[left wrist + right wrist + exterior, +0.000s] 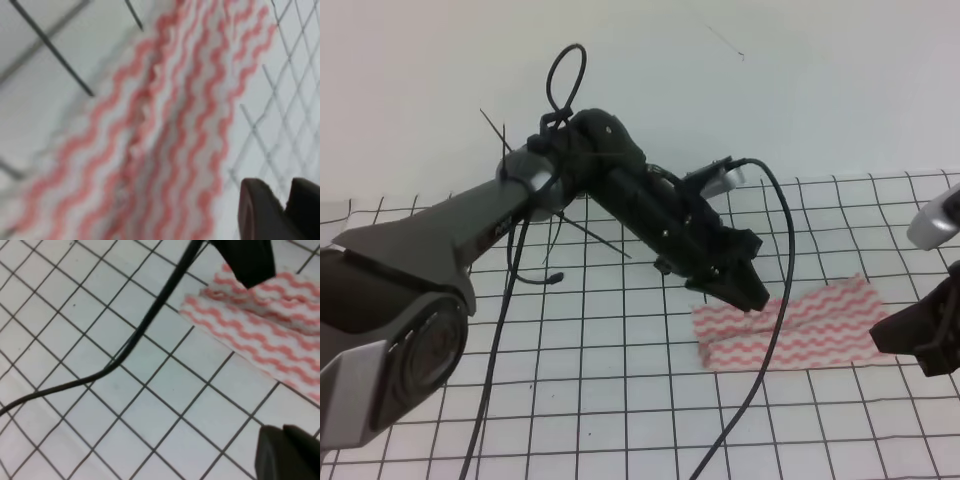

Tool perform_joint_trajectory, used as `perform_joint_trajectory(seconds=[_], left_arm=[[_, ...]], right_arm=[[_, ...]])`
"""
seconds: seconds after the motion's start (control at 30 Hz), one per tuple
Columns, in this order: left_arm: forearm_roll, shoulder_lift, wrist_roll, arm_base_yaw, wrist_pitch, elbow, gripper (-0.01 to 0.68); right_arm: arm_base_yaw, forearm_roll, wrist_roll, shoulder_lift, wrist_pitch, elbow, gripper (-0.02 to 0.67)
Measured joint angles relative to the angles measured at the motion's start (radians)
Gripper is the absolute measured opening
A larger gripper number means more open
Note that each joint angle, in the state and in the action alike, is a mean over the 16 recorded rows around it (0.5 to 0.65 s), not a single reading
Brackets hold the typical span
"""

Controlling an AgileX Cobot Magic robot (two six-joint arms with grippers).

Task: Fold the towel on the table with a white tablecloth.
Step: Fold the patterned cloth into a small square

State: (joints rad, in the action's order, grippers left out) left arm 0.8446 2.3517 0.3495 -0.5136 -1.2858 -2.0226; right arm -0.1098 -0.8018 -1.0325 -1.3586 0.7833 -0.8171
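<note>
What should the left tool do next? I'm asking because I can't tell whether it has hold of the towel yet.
Probably ease the left tool down onto the towel and pinch its near-left edge. Its tip hangs right over that end of the already doubled-looking cloth on the white tablecloth, and no view shows cloth between its fingers. The right tool waits beside the other end.

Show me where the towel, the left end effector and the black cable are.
towel (820, 330): exterior high view, middle of the striped cloth.
left end effector (752, 297): exterior high view, its tip over the towel's left part.
black cable (125, 347): right wrist view, mid-length.
</note>
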Motion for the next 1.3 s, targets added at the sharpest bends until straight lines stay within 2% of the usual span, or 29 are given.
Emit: perform_joint_trajectory(seconds=[0.4, 0.97, 1.3], left_arm=[[-0.131, 0.020, -0.087, -0.016, 0.000, -0.048, 0.120], [-0.111, 0.046, -0.116, -0.133, 0.000, -0.046, 0.120], [-0.095, 0.044, -0.124, -0.159, 0.000, -0.083, 0.120]], right_arm=[[0.000, -0.004, 0.001, 0.000, -0.015, 0.000, 0.009], [0.000, -0.010, 0.001, 0.000, -0.040, 0.000, 0.009], [0.000, -0.017, 0.000, 0.000, -0.086, 0.000, 0.009]])
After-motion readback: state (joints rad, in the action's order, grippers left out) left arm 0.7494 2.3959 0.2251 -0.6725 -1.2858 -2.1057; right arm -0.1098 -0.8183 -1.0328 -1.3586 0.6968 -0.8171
